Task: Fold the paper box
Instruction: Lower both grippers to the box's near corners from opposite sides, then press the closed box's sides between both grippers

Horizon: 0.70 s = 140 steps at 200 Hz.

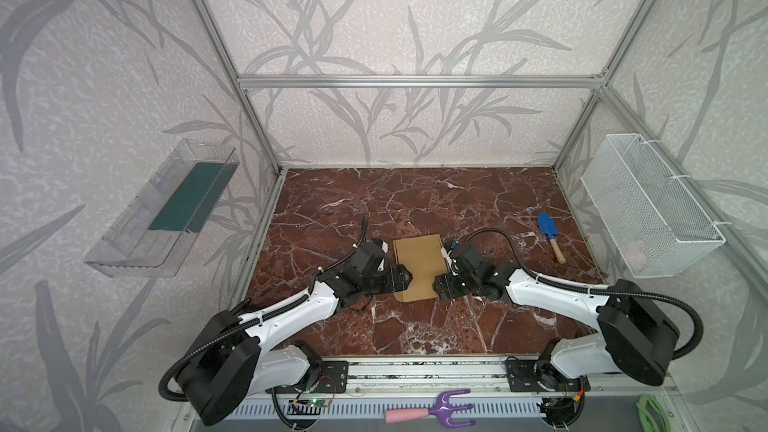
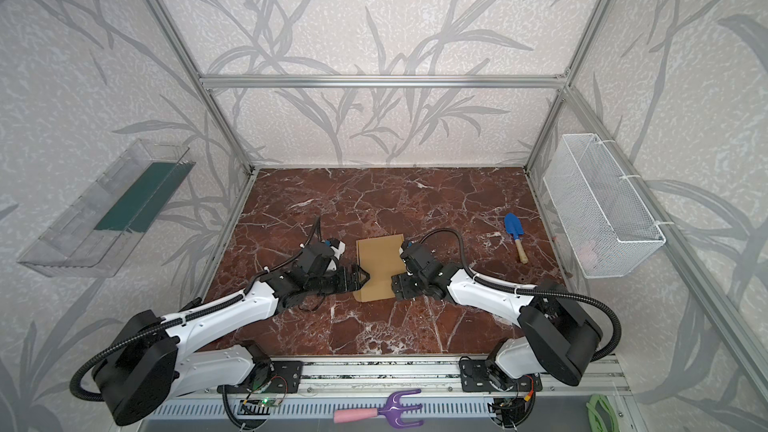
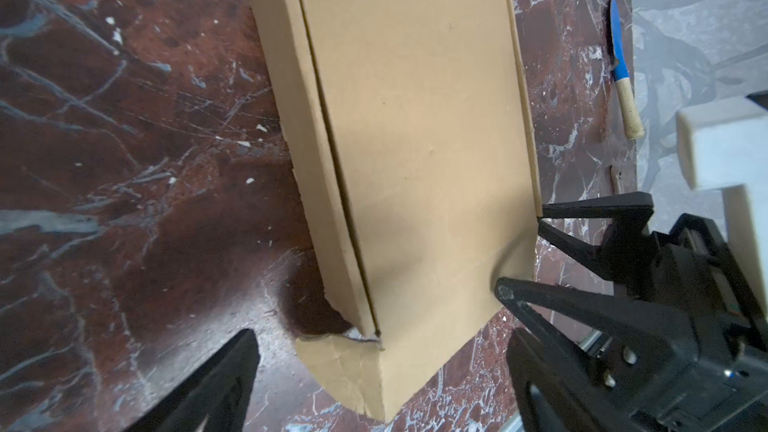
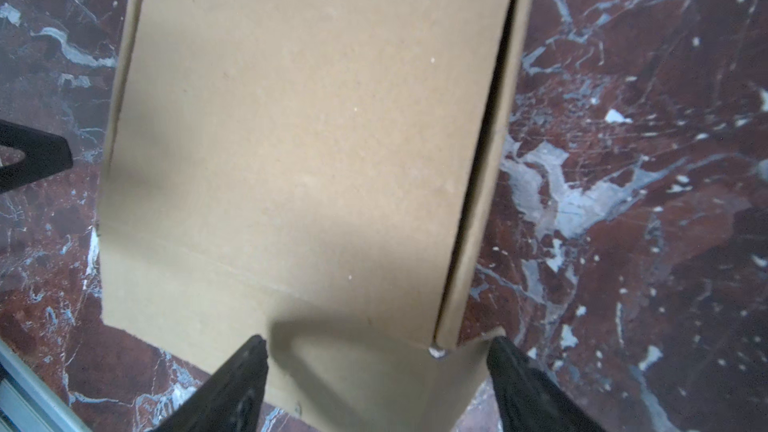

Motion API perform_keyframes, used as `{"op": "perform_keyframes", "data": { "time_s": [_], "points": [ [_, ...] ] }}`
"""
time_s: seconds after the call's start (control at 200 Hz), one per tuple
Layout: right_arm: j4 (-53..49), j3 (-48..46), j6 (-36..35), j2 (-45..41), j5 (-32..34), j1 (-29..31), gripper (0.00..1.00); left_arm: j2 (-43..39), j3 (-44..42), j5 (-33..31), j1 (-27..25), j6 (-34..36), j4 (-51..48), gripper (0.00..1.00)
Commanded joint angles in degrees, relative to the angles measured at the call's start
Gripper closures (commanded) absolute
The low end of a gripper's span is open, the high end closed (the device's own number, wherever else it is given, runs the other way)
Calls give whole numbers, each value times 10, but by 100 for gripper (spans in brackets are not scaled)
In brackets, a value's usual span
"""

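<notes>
The paper box (image 1: 417, 261) lies mid-counter (image 1: 415, 326). Its lid is folded down, so I cannot see inside, and a rounded flap pokes out at its near end. My left fingers (image 3: 224, 380) stand spread wide at its left edge and my right fingers (image 4: 245, 376) a little less wide at its right edge; neither grips anything. On the left wall a clear bin (image 1: 124, 259) holds a dark green sheet (image 1: 187, 197). The white mesh basket (image 1: 648, 197) on the right wall holds a pale pink lump (image 1: 633, 250), too blurred to name.
</notes>
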Motion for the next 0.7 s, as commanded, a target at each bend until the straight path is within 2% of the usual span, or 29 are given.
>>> {"op": "perform_keyframes", "data": {
  "time_s": [0.0,0.335,0.695],
  "points": [
    [10,-4,0,-1,-12,-3,17,3,-13,3,-5,-19,32,6],
    [36,-14,22,1,-52,-3,20,10,-34,8,-25,-45,67,7],
    [39,-19,30,-2,-53,-3,23,18,-54,1,-50,-68,99,7]
  ]
}}
